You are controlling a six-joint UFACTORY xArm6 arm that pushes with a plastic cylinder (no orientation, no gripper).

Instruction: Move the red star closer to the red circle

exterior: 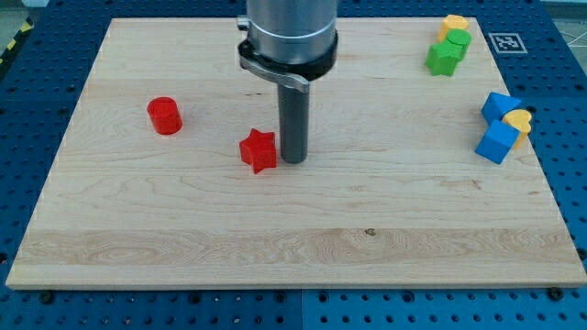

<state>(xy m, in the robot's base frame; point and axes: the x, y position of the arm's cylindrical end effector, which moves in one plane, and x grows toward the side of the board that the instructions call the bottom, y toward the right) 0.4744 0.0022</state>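
The red star (259, 150) lies on the wooden board (293, 247), a little left of centre. The red circle (165, 115) stands to its upper left, about a hundred pixels away. My tip (293, 160) rests on the board just right of the red star, touching or nearly touching its right side. The dark rod rises from there to the arm's grey body at the view's top.
At the view's top right sit a yellow block (452, 25), a green circle (458, 40) and a green star (444, 58). At the right edge are two blue blocks (501, 106) (496, 141) with a yellow heart (519, 123) between them.
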